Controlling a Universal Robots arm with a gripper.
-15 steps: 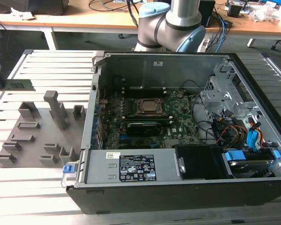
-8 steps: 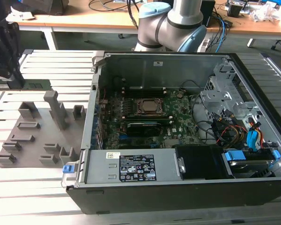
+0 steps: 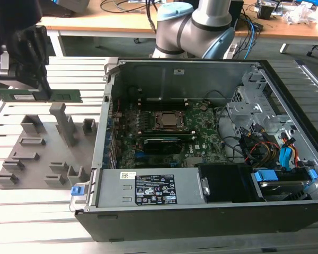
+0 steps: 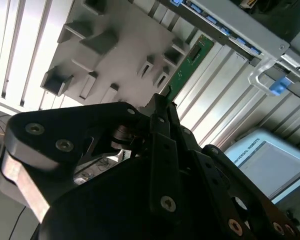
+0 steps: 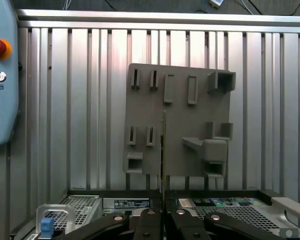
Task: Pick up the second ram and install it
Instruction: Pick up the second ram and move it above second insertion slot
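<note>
In the exterior view my gripper (image 3: 41, 84) hangs at the far left, shut on the second ram (image 3: 63, 97), a long green stick held level above the grey holder plate (image 3: 40, 159). In the first wrist view the ram (image 5: 163, 150) shows edge-on as a thin line running out from between the fingertips (image 5: 150, 218) over the holder plate (image 5: 180, 107). The second wrist view has the ram's green end (image 4: 187, 62) sticking out past the black fingers (image 4: 162, 117). The open computer case (image 3: 201, 69) with its motherboard (image 3: 201, 135) lies to the exterior view's right of the gripper.
The holder plate carries several grey blocks and slots, one tall block (image 3: 63, 124) just below the ram. Inside the case are the CPU socket (image 3: 169, 120), a power supply (image 3: 153, 188) and cable bundles (image 3: 265, 148). A teach pendant (image 5: 2, 75) is at the side of the slatted table.
</note>
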